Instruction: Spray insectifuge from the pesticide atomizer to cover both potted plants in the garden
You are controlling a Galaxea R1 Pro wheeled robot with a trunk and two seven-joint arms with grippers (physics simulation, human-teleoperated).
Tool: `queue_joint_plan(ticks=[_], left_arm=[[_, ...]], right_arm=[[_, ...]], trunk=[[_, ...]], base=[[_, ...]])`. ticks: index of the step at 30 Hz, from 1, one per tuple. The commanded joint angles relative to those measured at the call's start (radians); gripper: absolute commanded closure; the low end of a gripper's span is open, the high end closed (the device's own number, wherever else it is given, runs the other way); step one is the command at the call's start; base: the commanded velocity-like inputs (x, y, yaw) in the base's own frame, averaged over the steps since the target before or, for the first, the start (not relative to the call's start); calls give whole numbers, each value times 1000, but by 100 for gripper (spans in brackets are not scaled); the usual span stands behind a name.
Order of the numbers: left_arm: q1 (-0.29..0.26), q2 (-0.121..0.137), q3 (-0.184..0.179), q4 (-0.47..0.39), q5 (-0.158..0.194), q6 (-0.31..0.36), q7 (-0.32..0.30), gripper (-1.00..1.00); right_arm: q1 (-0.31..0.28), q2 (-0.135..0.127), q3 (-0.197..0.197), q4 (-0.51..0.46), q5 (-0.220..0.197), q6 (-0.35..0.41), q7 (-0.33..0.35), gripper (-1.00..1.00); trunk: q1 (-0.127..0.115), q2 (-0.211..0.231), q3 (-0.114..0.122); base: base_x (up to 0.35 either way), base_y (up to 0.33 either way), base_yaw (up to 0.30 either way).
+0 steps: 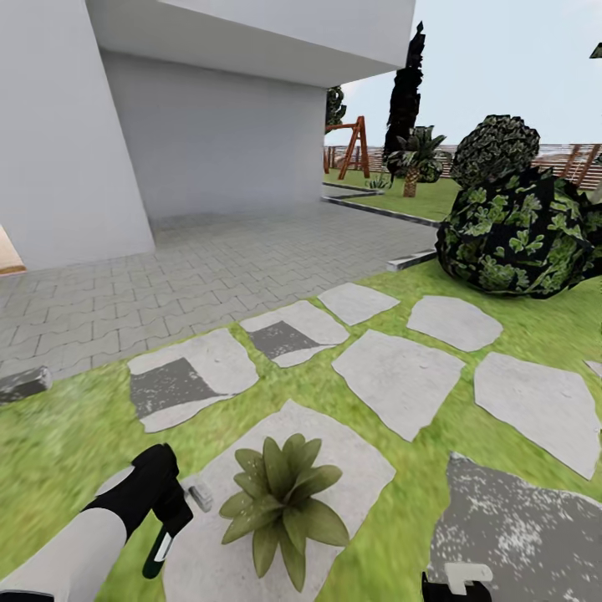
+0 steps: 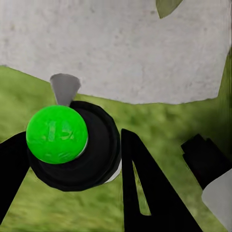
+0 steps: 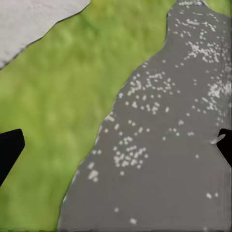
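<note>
I have my left gripper [image 1: 171, 510] clamped on the pesticide atomizer [image 1: 159, 548] | upright, nozzle toward potted plant [image 1: 283, 502] | label unreadable | right gripper [image 3: 116, 147] spread, holding nothing

bright even daylight — wrist views soft, blurry w/ low-res textures.

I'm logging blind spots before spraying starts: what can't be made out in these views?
- Dark green-black spray bottle: body mostly hidden by the left pincer, head view.
- Green pointed-leaf rosette's pot: covered by leaves.
- Right pincer: cut off by bottom edge, head view.
- Brown slatted fence: too distant for detail.
</note>
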Motion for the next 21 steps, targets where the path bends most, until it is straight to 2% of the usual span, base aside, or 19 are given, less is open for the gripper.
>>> queue_joint_plan(ticks=[1, 5, 11, 18, 21], left_arm=[[0, 1, -3, -2, -5, 7, -7, 100], [-1, 6, -1, -2, -5, 8, -6, 100], [-1, 19, 1, -1, -5, 10, -2, 100], [-17, 10, 2, -2, -4, 14, -3, 100], [-21, 1, 1, -4, -3, 56, -4, 100]], right_arm=[[0, 0, 9, 0, -7, -1, -3, -100], [0, 2, 9, 0, -7, -1, -3, -100], [0, 4, 9, 0, -5, -1, -3, -100], [0, 4, 9, 0, -5, -1, -3, -100], [0, 4, 9, 0, -6, -1, -4, -100]], trunk=[[0, 0, -1], [0, 0, -1], [0, 0, -1], [0, 0, -1], [0, 0, -1]], base=[[-185, -212, 0], [-253, -190, 58], [-261, -162, 257], [-36, -32, 259], [-1, -212, 60]])
